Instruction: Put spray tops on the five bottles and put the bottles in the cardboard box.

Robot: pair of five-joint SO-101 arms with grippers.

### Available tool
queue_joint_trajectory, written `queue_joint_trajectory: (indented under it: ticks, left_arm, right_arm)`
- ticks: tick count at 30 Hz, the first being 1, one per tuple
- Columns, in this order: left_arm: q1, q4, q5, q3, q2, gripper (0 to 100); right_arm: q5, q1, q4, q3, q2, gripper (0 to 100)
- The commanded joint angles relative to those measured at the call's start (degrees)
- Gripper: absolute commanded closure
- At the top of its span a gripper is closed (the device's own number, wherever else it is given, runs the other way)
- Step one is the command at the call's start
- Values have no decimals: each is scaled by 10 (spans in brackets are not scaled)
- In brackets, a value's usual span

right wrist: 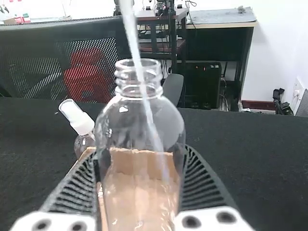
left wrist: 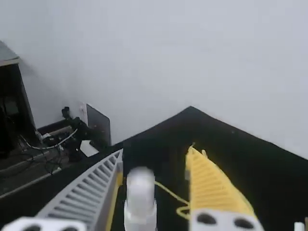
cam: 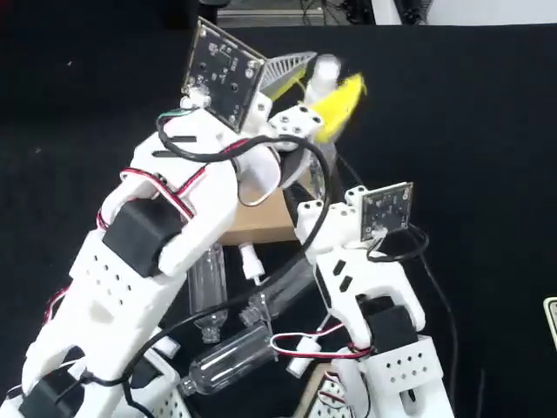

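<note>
In the high view my left arm (cam: 148,252) covers much of the table (cam: 487,131), so the bottles under it are hard to count. The spray top (left wrist: 140,195) in my left claw (left wrist: 155,154) is blurred there, and in my left wrist view its lower part is cut off. That claw is open partway, its grey and yellow fingers opening around the top, high above the table.

My right claw (right wrist: 142,154) is clamped round a clear bottle (right wrist: 139,139), fingers pressed to both sides. The bottle stands upright, neck open, just in front of the box (cam: 257,225). A thin white tube (right wrist: 132,38) runs down through the neck; its upper end is cut off, so I cannot trace it to the top.

Beside the box's edge stands a capped bottle (right wrist: 81,137). Whether it sits in the box or just behind it, I cannot tell.

Two bare bottles lie on the table near my arms, one (cam: 209,279) by the box and one (cam: 233,355) nearer the bases. A possible third neck between them is too unclear to count. A loose top (cam: 252,261) lies just below the box.

That makes at least four bottles and three tops. Behind the table are a mesh chair (right wrist: 48,62) and a desk (right wrist: 211,24).
</note>
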Motion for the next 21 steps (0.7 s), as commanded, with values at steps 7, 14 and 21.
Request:
queue_joint_trajectory:
  ticks: [7, 14, 21]
  left_arm:
    - [-73, 142, -2, -170, -9, 780]
    - [-252, 358, -2, -233, -46, 780]
    - [-492, 409, -2, -19, -70, 780]
  right_arm:
    - [4, -7, -17, 2, -17, 987]
    - [15, 71, 76, -49, -16, 987]
    - [93, 174, 189, -156, -10, 987]
